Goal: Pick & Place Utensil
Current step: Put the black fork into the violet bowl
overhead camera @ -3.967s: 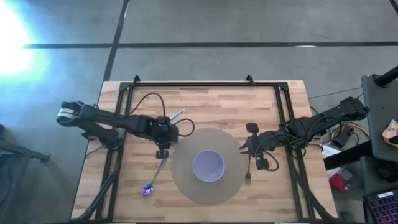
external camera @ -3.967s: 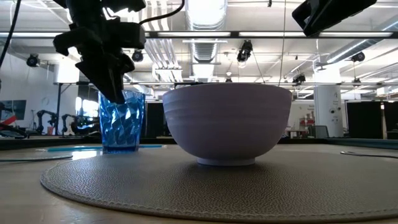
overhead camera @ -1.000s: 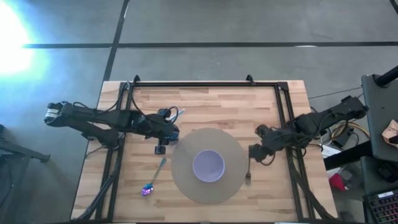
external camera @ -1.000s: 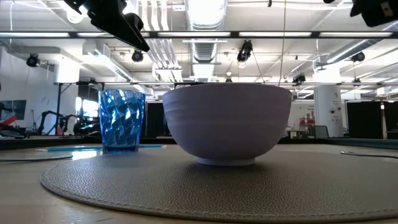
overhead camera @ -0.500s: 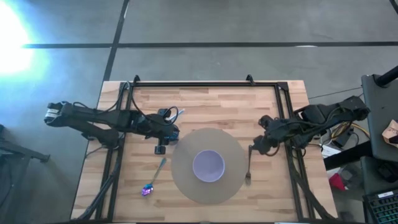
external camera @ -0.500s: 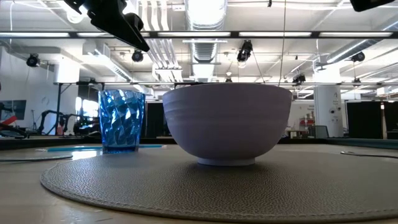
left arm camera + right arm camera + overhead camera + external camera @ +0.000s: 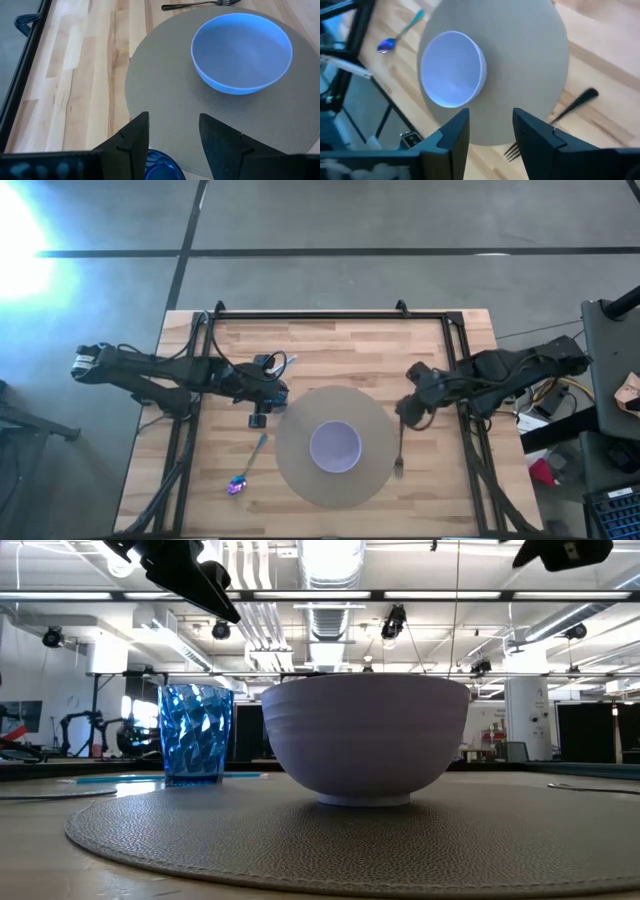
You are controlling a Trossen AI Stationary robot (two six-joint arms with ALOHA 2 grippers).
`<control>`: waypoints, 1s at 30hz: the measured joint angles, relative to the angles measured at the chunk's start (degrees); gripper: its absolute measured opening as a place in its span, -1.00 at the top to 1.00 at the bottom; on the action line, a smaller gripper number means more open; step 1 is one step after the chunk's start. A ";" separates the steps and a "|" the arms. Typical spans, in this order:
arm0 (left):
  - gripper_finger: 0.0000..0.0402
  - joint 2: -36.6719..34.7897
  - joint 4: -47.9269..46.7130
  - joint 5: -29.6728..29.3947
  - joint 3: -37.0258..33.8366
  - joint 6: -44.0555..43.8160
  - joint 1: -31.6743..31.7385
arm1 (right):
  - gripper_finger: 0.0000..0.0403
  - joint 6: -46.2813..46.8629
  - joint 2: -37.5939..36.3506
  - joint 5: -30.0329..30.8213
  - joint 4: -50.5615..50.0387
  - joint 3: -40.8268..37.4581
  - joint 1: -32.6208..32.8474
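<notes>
Overhead, I see the round grey placemat (image 7: 333, 446) centred near the table's (image 7: 330, 345) front half, with bare wood behind it and to either side. The lavender bowl (image 7: 334, 446) sits on the mat's middle; I can see nothing inside it from above or from either wrist view. The fork (image 7: 399, 450) lies just beside the mat's right edge, handle toward the far side, tines toward the front. The spoon (image 7: 247, 466), teal-handled with an iridescent head, lies on the wood just off the mat's left edge. A blue tumbler (image 7: 195, 734) stands upright left of the bowl, beneath my left gripper (image 7: 170, 135), whose fingers are spread apart. My right gripper (image 7: 487, 131) hovers above the fork's handle end, fingers also spread, holding nothing.
</notes>
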 joint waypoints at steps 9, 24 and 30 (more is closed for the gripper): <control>0.18 0.00 -0.09 0.00 0.00 0.00 0.00 | 0.14 1.84 11.16 -11.63 -3.16 -0.04 -0.20; 0.18 0.00 -2.48 0.00 0.00 0.00 0.00 | 0.12 -2.57 22.75 -10.13 -5.74 -0.29 1.45; 0.18 0.00 -3.16 0.00 0.00 0.00 0.00 | 0.13 1.19 23.52 -7.89 -5.32 -4.40 3.57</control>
